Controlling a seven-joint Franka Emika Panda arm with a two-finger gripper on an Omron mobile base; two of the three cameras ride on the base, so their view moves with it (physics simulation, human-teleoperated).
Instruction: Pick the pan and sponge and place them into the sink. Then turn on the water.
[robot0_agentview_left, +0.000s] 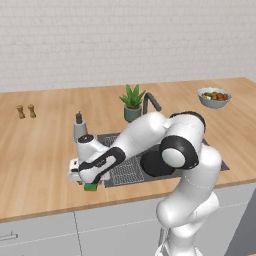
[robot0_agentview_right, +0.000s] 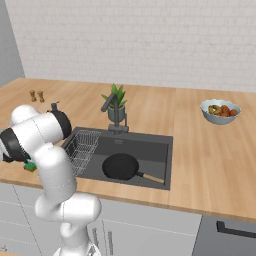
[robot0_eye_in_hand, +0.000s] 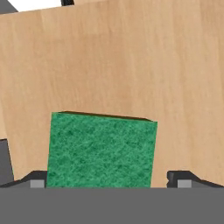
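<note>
The green sponge (robot0_eye_in_hand: 101, 151) lies flat on the wooden counter, left of the sink (robot0_agentview_right: 156, 146), near the front edge. My gripper (robot0_eye_in_hand: 107, 180) hangs open just above it, one fingertip (robot0_eye_in_hand: 37, 180) on each side, neither touching. From the base the sponge (robot0_agentview_left: 90, 187) peeks out below the hand (robot0_agentview_left: 82, 172), and its corner (robot0_agentview_right: 30, 166) shows beside the arm. The black pan (robot0_agentview_right: 121, 166) lies in the basin, its wooden handle pointing right; my arm partly hides the pan (robot0_agentview_left: 152, 165). The water is out of view.
A wire rack (robot0_agentview_right: 82, 145) fills the sink's left part. The dark faucet (robot0_agentview_left: 151, 101) and a potted plant (robot0_agentview_left: 132, 102) stand behind the basin. A soap bottle (robot0_agentview_left: 79, 127) stands just beyond my hand. Two shakers (robot0_agentview_left: 26, 111) stand far left, a fruit bowl (robot0_agentview_left: 214, 97) far right.
</note>
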